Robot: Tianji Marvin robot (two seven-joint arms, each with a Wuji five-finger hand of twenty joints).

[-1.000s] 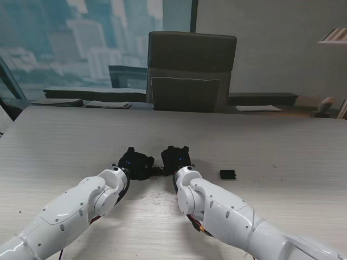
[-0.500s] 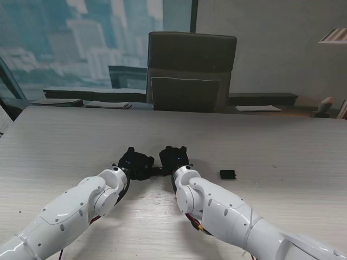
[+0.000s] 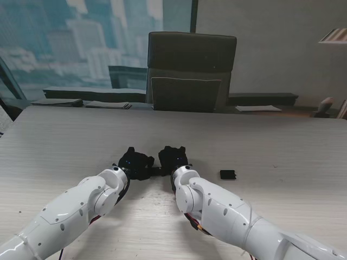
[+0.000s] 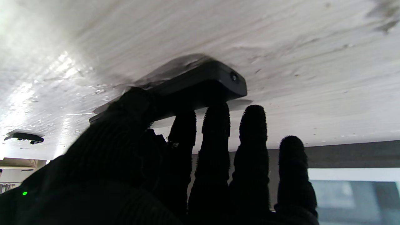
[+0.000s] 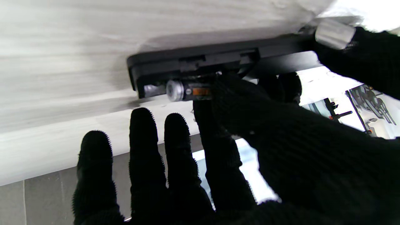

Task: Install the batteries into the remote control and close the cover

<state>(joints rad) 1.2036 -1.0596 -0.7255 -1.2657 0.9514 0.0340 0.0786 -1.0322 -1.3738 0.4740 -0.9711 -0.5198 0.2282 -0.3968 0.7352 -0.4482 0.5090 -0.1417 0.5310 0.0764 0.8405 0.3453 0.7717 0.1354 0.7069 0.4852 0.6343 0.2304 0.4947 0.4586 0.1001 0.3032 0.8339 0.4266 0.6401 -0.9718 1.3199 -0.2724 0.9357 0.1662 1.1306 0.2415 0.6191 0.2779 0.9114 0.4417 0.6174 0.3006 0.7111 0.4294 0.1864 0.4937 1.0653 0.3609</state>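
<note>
We see both black-gloved hands meet over the remote control [image 5: 200, 64] at the middle of the pale wood-grain worktop [image 3: 282, 146], close to us. Our left hand [image 3: 135, 162] presses on one end of the remote control, thumb and two fingers touching its body, the other two fingers spread free beside it; it steadies the remote control rather than wrapping it. Our right hand [image 3: 173, 157] works at the other end, where the compartment lies open: thumb and forefinger pinch a battery [image 5: 184, 90] sitting at the compartment's mouth, its metal end cap showing, while the remaining three fingers stand spread and free. The battery cover [image 3: 227, 174], a small black piece, lies flat on the worktop to the right of the right hand, apart from both hands.
</note>
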